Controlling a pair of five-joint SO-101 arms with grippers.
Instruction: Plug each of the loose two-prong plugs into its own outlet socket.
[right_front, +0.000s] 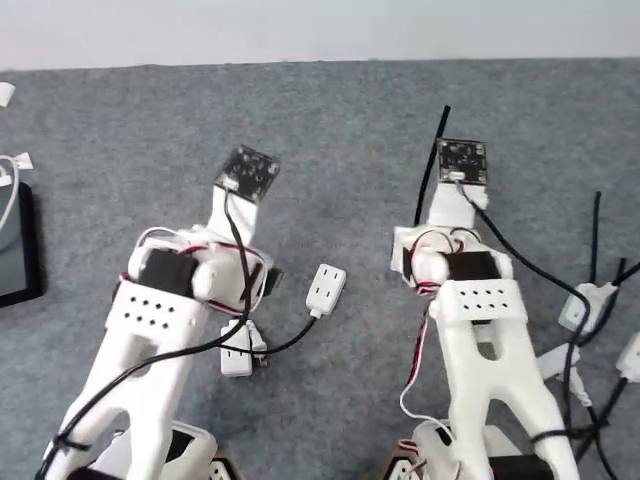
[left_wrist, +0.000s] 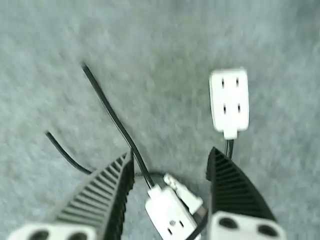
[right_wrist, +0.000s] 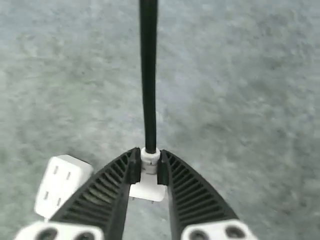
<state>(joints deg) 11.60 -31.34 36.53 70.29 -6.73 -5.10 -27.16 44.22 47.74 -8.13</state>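
Observation:
My right gripper (right_wrist: 149, 153) is shut on a white two-prong plug (right_wrist: 148, 187), whose black cord (right_wrist: 148, 75) runs straight out beyond the fingertips. Beside it on the grey carpet lies a white outlet socket (right_wrist: 60, 185). My left gripper (left_wrist: 170, 155) is open above a white plug piece (left_wrist: 167, 212) with black cords (left_wrist: 112, 117) trailing from it. The white outlet socket (left_wrist: 229, 102) lies just past the fingertips, slots facing up. From above, that socket (right_front: 325, 285) rests between the two arms, and a white piece (right_front: 237, 352) lies under the left arm.
More white plugs (right_front: 577, 306) and tangled black cords (right_front: 596, 250) lie at the right edge, near the right arm's base. A dark tablet (right_front: 15, 250) with a white cable sits at the left edge. Grey carpet (right_front: 340, 130) stretches beyond both arms.

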